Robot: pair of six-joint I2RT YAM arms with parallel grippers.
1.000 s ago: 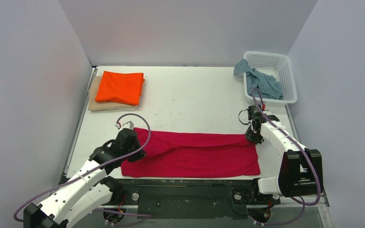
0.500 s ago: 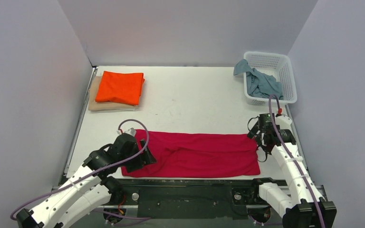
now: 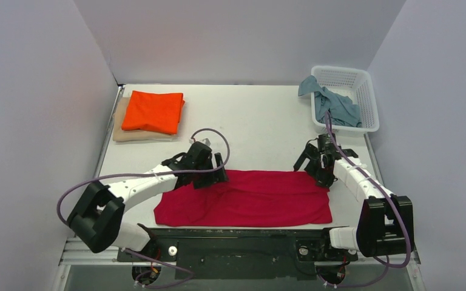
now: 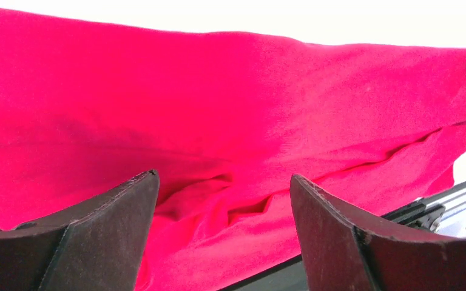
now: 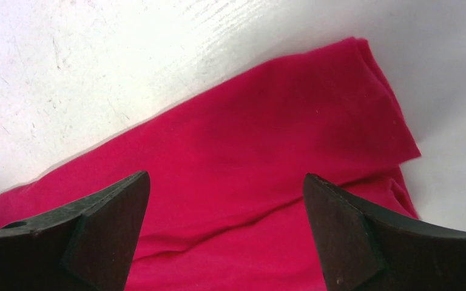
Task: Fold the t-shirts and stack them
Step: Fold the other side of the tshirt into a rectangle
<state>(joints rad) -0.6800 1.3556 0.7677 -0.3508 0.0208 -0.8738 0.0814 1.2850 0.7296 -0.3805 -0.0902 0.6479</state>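
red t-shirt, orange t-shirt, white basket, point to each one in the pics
red t-shirt (image 3: 261,200): top external view, middle of the cloth
orange t-shirt (image 3: 153,111): top external view, centre of its top face
white basket (image 3: 343,76): top external view, far lattice wall

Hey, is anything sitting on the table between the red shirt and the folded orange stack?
Nothing visible: only bare table separates the red shirt from the orange stack. The left arm reaches across that side.

Bright, even light; soft shadows; blown-out white glare in wrist views
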